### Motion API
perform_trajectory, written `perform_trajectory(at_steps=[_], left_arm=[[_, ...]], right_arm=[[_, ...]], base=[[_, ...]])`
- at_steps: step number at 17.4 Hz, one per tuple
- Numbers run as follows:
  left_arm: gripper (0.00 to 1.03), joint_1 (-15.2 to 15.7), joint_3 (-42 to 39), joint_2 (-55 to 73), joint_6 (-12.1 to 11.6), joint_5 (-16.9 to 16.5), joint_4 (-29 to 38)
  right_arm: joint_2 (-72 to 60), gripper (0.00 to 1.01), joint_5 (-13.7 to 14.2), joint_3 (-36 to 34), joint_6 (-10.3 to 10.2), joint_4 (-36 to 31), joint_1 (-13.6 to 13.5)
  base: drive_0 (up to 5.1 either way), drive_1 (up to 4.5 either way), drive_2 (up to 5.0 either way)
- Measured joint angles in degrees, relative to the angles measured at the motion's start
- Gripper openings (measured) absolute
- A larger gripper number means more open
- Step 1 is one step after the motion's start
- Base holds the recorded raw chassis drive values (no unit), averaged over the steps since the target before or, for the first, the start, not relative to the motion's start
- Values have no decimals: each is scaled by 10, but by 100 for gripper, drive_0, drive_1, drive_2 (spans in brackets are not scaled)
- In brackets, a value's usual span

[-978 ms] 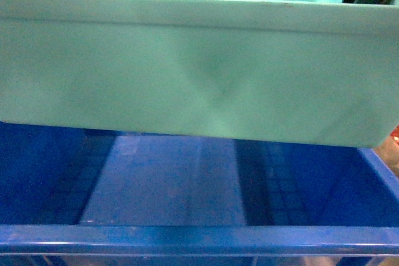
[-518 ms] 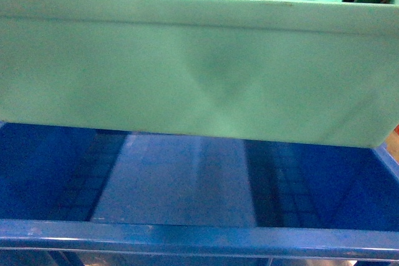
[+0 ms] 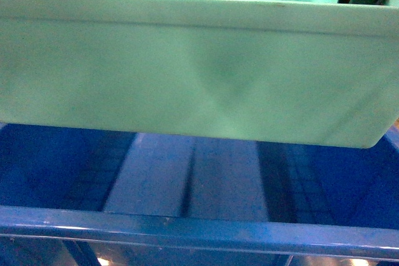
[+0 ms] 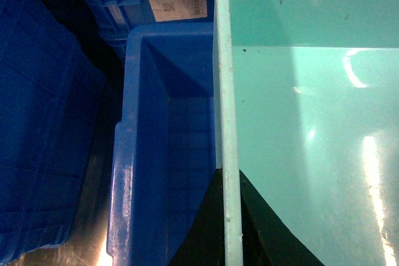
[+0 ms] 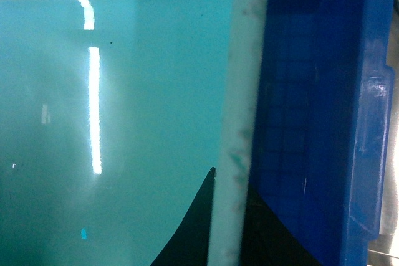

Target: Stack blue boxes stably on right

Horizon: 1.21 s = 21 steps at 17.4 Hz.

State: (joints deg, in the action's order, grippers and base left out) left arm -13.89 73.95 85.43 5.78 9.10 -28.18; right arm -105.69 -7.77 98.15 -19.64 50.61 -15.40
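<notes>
The turquoise tub (image 3: pixel 199 79) fills most of the head view, its long axis running from 9 o'clock to 3 o'clock, mouth up, its near wall facing the camera and its rolled rim a little lower toward 3 o'clock. It hangs above the open dark-blue crate (image 3: pixel 187 232), whose long axis lies the same way; the crate's grid-marked floor shows beneath the tub's bottom edge, so the tub's bottom sits inside the crate's outline, well above that floor.

In the left wrist view the tub's end rim (image 4: pixel 225 123) runs from 12 to 6 o'clock, with the left end effector (image 4: pixel 227 228) straddling it at 6 o'clock as dark shapes on both sides; clamped on the rim. The right end effector (image 5: pixel 224 228) straddles the opposite end rim (image 5: pixel 243 91) likewise at 6 o'clock, also gripping.

Room: a strip of crate interior shows outside each tub end, narrow on both sides. More dark-blue crates (image 4: pixel 43 123) stand just beside the target crate at 9 and 12 o'clock in the left wrist view.
</notes>
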Motion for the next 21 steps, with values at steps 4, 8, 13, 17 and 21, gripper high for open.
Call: perform_trajectory(at_steps=[4,8,13,17,21], left_arm=[[2,-1,0,0,0,-1,2],[2,0,0,0,0,0,2],[2,0,0,0,0,-1,2],[2,0,0,0,0,-1,3],[2,0,1,-1,0,-1,0]], right_arm=[[0,8,1,0,0,2,2],[0,8,1,0,0,1,1],[0,8,1,0,0,1,2],[0,8,1,0,0,0,1],[0,8,1,0,0,4,2]], base=[[0,0,0],[0,0,0],[0,0,0],[0,0,0],[0,0,0]])
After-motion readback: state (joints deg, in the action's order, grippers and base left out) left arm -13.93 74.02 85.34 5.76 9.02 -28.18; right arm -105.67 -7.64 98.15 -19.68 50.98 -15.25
